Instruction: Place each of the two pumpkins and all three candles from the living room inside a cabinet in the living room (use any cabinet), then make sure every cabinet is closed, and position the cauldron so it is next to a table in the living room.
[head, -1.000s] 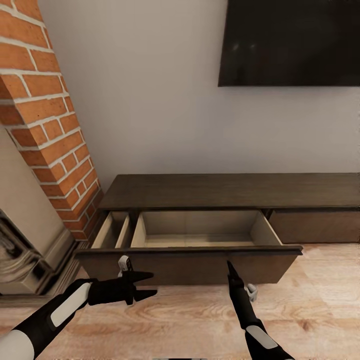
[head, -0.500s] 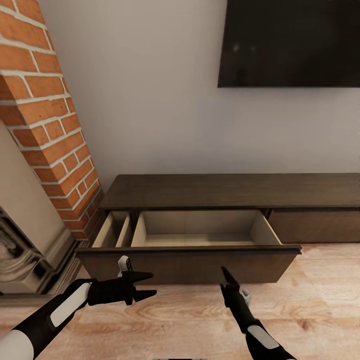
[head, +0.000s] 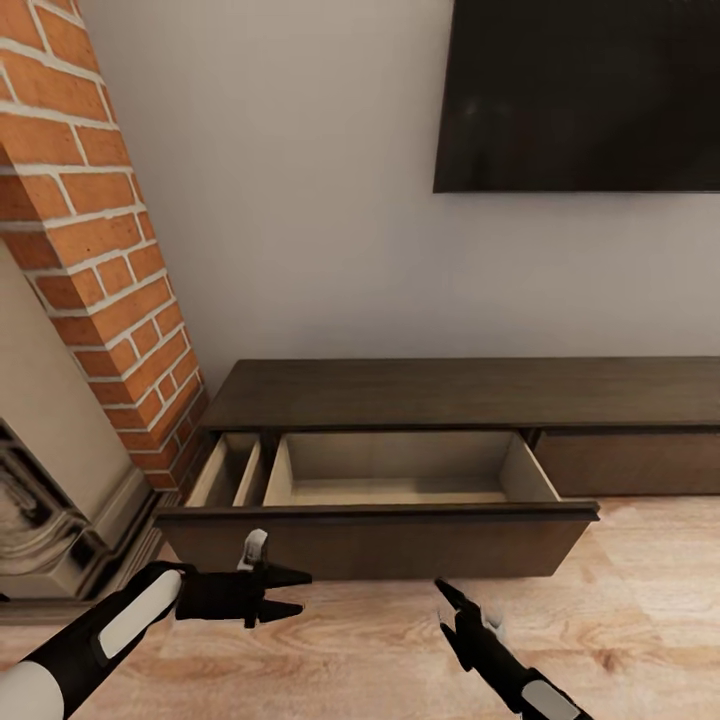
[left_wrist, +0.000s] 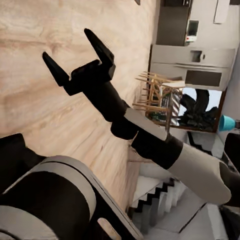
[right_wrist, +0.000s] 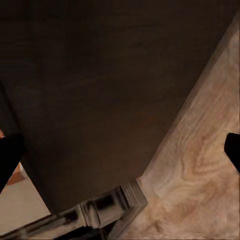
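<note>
The long dark-brown cabinet (head: 460, 392) stands against the wall with its wide drawer (head: 400, 478) pulled out. The drawer's pale beige inside holds nothing. A narrow compartment (head: 225, 470) to its left is also open. My left gripper (head: 304, 591) hangs open over the floor, just short of the drawer front's left part. My right gripper (head: 445, 600) is open too, low before the drawer front's right half and clear of it; the left wrist view shows its spread fingers (left_wrist: 95, 42). Pumpkins, candles, cauldron and table are out of view.
A red brick chimney (head: 90, 250) and a stone fireplace base (head: 50, 520) stand at the left. A dark TV (head: 580, 90) hangs on the wall above the cabinet. Light wood floor (head: 640, 600) lies in front. Wooden chairs (left_wrist: 152, 95) stand off to my right.
The whole view has shifted slightly, so the camera moved. My right gripper has drawn back and down from the drawer front. The left gripper sank a little. The drawer stays open.
</note>
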